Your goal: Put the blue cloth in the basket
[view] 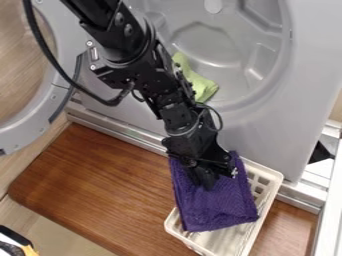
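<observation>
Black end effector (208, 182) at five o'clock, against purple cloth (219, 208), its opening and grip impossible to tell, cloth across white basket (274, 176)

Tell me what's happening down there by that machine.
A black robot arm has its gripper down at a bluish-purple cloth, which is over the white basket, covering part of its rim. Whether the cloth is held or just lying there, I can't tell. A green cloth is in the opening of the machine behind.
</observation>
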Robot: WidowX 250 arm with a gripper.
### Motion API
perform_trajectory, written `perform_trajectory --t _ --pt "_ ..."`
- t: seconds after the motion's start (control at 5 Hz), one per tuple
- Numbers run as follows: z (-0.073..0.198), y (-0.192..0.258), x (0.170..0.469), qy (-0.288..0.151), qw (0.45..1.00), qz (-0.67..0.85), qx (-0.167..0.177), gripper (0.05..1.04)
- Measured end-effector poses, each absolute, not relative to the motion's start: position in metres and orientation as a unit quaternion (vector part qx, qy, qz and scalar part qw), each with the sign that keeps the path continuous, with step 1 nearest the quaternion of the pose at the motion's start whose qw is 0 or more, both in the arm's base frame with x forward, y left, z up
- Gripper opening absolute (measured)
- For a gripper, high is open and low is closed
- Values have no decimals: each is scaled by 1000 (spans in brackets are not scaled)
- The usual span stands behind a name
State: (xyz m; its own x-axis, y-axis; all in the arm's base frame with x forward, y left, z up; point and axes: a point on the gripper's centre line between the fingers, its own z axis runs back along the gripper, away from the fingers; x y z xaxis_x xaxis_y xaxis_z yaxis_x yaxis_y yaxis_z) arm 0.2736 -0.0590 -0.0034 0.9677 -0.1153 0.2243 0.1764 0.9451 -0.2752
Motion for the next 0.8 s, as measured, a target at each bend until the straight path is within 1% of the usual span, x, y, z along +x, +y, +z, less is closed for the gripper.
perform_trajectory --t 0.2,0.4,0.6,0.8 --pt "-4 -58 273 -102 981 -75 -146 518" --pt "-3 -55 271 -103 983 -73 -137 827" --pt "-1 -55 270 -107 983 -69 -136 1008" --pt "0 -53 267 -106 982 -68 -137 1006"
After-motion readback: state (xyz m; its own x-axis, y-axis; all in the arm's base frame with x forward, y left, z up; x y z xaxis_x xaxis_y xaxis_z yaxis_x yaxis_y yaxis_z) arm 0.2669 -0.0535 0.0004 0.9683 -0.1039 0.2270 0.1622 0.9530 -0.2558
